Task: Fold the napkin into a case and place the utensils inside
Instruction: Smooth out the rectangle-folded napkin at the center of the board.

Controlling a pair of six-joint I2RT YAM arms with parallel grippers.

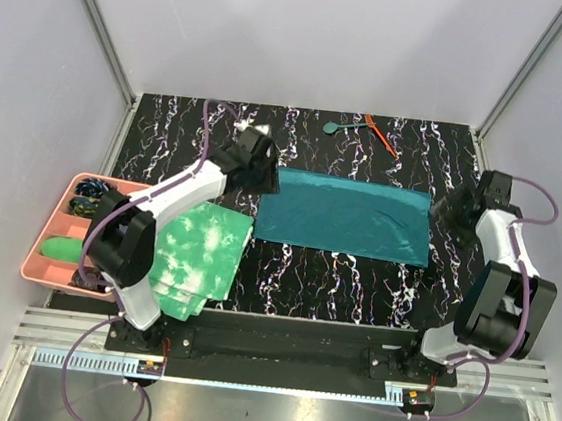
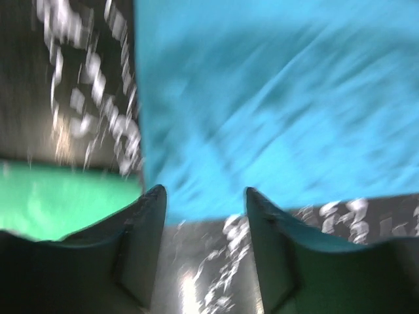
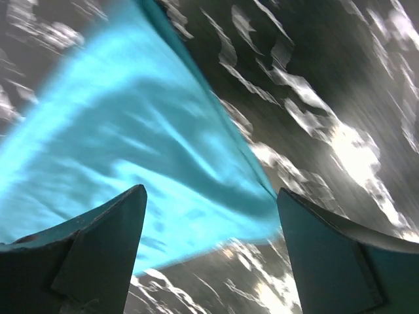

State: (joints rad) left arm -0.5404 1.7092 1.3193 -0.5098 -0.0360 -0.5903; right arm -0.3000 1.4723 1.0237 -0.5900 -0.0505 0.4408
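Note:
The dark teal napkin [image 1: 346, 215] lies flat mid-table as a wide folded rectangle. It fills the upper part of the left wrist view [image 2: 275, 111] and the left of the right wrist view [image 3: 131, 144]. My left gripper [image 1: 265, 174] is open and empty at the napkin's left edge [image 2: 204, 196]. My right gripper [image 1: 453, 203] is open and empty just off the napkin's right edge, near the middle of that edge. The teal spoon [image 1: 342, 126] and the orange-red stick utensil [image 1: 380, 136] lie at the table's far edge.
A stack of green-and-white tie-dye cloths [image 1: 199, 257] lies at the front left, also in the left wrist view [image 2: 59, 199]. A pink compartment tray [image 1: 45, 256] with small items stands off the table's left side. Grey walls enclose the black marbled table [image 1: 334, 276].

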